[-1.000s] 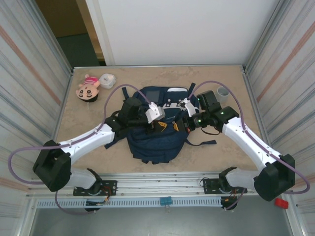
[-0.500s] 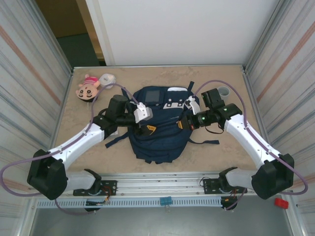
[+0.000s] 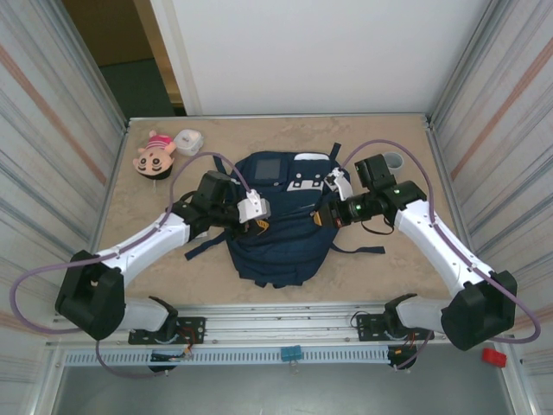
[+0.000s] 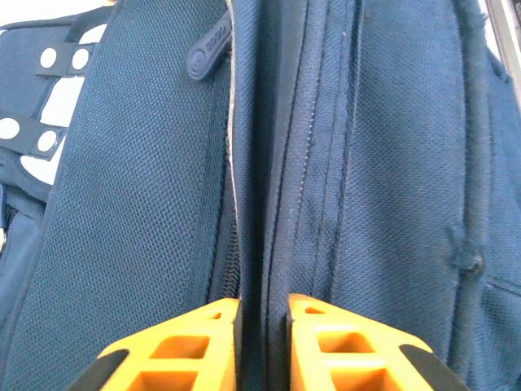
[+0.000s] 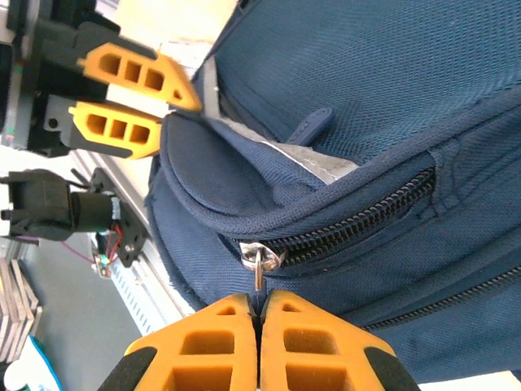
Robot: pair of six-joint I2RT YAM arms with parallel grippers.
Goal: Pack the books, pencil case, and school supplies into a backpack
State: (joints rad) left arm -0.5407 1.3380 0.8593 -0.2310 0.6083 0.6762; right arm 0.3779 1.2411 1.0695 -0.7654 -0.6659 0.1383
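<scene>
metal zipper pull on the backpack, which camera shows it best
Right wrist: the metal zipper pull is close and sharp, pinched in the right gripper on the backpack. In top external it is too small to tell beside that gripper. Left wrist faces a fabric fold instead.

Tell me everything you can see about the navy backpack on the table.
The backpack is navy woven fabric, lying flat in the middle of the table with its top toward the far wall. Near the top sit a grey square patch and a white patch with dark squares. Thin straps trail onto the table at both sides. One zipper looks closed; the right claw is shut on its metal zipper pull, while the left claw pinches a fold of fabric beside a seam.
</scene>
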